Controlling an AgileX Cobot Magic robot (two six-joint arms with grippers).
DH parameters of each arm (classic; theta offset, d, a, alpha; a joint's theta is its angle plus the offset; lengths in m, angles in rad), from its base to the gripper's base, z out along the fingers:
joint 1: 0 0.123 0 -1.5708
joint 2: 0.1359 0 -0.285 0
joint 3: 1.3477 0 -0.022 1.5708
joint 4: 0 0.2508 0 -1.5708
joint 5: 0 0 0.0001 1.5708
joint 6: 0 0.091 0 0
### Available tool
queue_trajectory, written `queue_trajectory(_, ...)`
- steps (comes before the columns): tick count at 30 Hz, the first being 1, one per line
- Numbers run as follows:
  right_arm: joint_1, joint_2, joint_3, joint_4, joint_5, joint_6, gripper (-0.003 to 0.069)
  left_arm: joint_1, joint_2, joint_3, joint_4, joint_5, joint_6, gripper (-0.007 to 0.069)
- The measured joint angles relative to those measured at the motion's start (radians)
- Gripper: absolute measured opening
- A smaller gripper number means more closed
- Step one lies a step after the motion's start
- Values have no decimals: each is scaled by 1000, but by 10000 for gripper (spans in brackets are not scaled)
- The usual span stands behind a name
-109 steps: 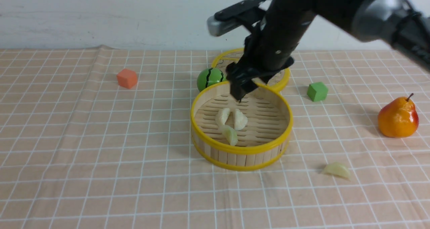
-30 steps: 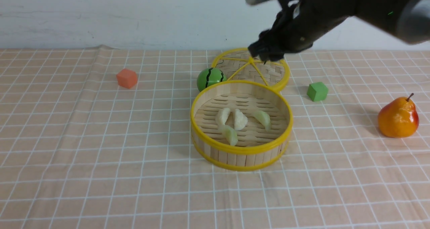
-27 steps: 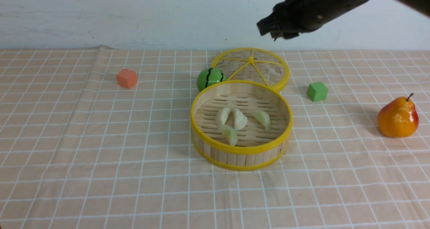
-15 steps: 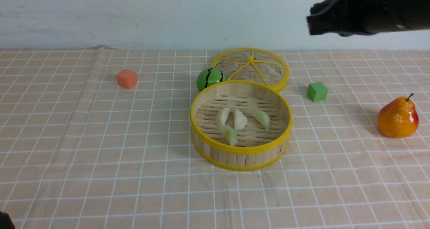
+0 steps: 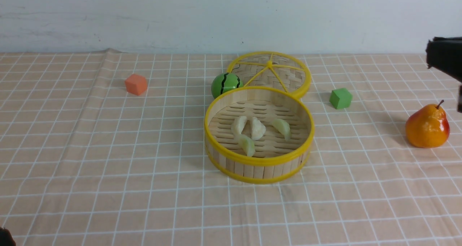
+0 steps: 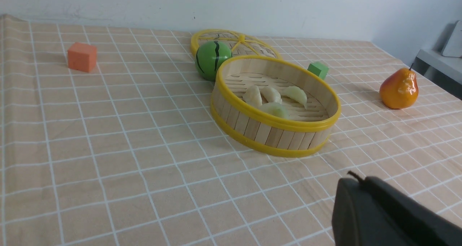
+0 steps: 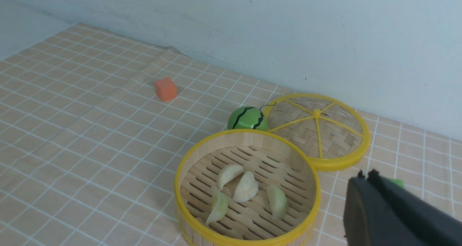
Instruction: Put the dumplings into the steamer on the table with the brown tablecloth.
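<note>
The steamer (image 5: 252, 170) stands mid-table on the brown tablecloth (image 5: 108, 148). Four dumplings lie on its slatted floor: two cream ones (image 5: 239, 125) (image 5: 257, 128) and two greenish ones (image 5: 282, 128) (image 5: 247, 145). My right gripper (image 5: 431, 54) is at the far right edge, high and well clear of the steamer; in the right wrist view (image 7: 365, 174) its jaws are shut and empty. My left gripper (image 6: 355, 177) is shut and empty, raised well above the table at the near left, far from the steamer (image 6: 274, 136).
A flat woven lid (image 5: 270, 72) lies behind the steamer, with a green watermelon ball (image 5: 225, 84) beside it. An orange cube (image 5: 136, 84) sits far left, a green cube (image 5: 340, 98) right of the lid, and a pear (image 5: 427, 126) at the far right.
The right arm has risen from over the steamer and drawn back to the right edge. The dumpling that lay on the cloth in front of the steamer is now inside it.
</note>
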Motion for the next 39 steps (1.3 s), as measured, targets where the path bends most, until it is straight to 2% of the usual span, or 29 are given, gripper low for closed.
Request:
queue_trajectory(15, 0, -63, 0, -5, 45, 0, -6, 0, 0, 0, 2, 0, 0, 4)
queue_trajectory(17, -1, -64, 1, -57, 40, -5, -3, 0, 0, 0, 2, 0, 0, 4)
queue_trajectory(19, -2, -65, 1, -103, 21, -7, -2, 0, 0, 0, 2, 0, 0, 7)
queue_trajectory(26, -3, -82, 69, -117, -129, -8, 0, 0, 0, 0, 2, 0, 0, 15)
queue_trajectory(32, -134, -287, 297, -108, -180, -8, -1, 0, 0, 0, 2, 0, 0, 18)
queue_trajectory(34, -226, -402, 433, -107, -182, -3, -1, 0, 0, 0, 2, 0, 0, 20)
queue_trajectory(35, -283, -456, 505, -106, -180, 10, -1, 0, 0, 0, 2, 0, 0, 21)
queue_trajectory(39, -390, -621, 717, -105, -172, 100, -1, 0, 0, 0, 2, 0, 0, 21)
